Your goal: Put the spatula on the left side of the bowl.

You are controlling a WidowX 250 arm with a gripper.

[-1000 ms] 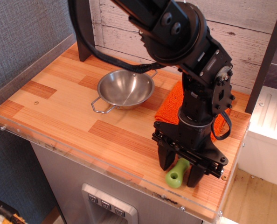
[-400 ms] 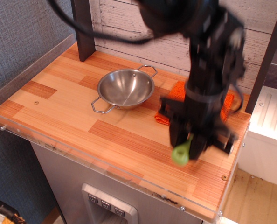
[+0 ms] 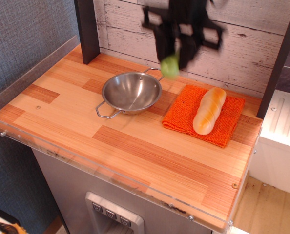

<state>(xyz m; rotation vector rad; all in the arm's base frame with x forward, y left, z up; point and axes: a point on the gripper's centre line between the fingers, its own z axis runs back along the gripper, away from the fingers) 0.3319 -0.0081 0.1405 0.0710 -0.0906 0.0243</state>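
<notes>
My gripper [image 3: 175,54] is blurred with motion, high up at the back, above and behind the right rim of the bowl. It is shut on the spatula [image 3: 170,66]; only the lime-green handle end shows, hanging below the fingers, and the blade is hidden. The shiny steel bowl [image 3: 132,92] with two wire loop handles stands on the wooden counter left of centre, below and left of the gripper.
An orange cloth [image 3: 184,116] lies right of the bowl with a bread roll [image 3: 209,110] on it. A dark post [image 3: 87,29] stands at the back left, a plank wall runs behind, and a clear plastic lip [image 3: 111,176] edges the counter front.
The gripper has lifted the spatula off the front right of the counter and carried it up and back, toward the bowl. The cloth and roll are now uncovered.
</notes>
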